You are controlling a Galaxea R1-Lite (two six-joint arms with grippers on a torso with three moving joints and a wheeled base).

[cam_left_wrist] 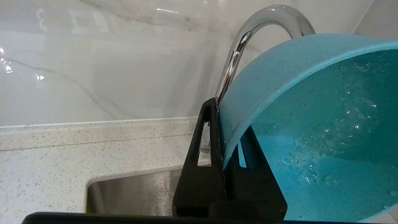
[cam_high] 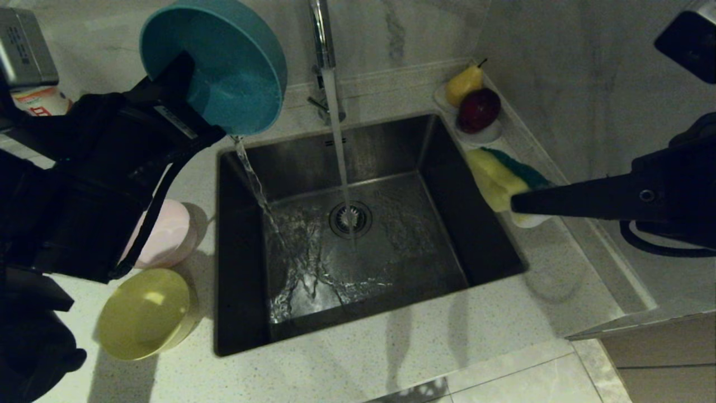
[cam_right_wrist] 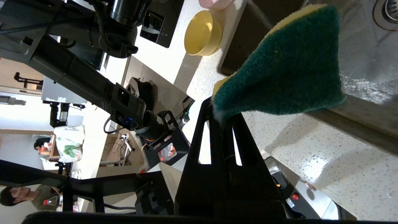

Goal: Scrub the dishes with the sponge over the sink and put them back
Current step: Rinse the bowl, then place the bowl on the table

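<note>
The left gripper (cam_left_wrist: 222,137) has its black fingers (cam_left_wrist: 205,146) clenched on the rim of the speckled light blue bowl (cam_high: 224,61), tipped above the back left corner of the square steel sink (cam_high: 246,313), a thin stream spilling from it while the chrome tap (cam_high: 321,33) runs onto the round drain strainer (cam_high: 351,218). At the sink's right edge the right gripper (cam_right_wrist: 222,123) pinches the sponge (cam_right_wrist: 286,65); its wrist view and the head view show the coarse dark green face over yellow foam. Left of the sink on the speckled worktop (cam_high: 391,347) sit the smooth pink bowl (cam_high: 168,232) and yellow bowl (cam_high: 145,313).
</note>
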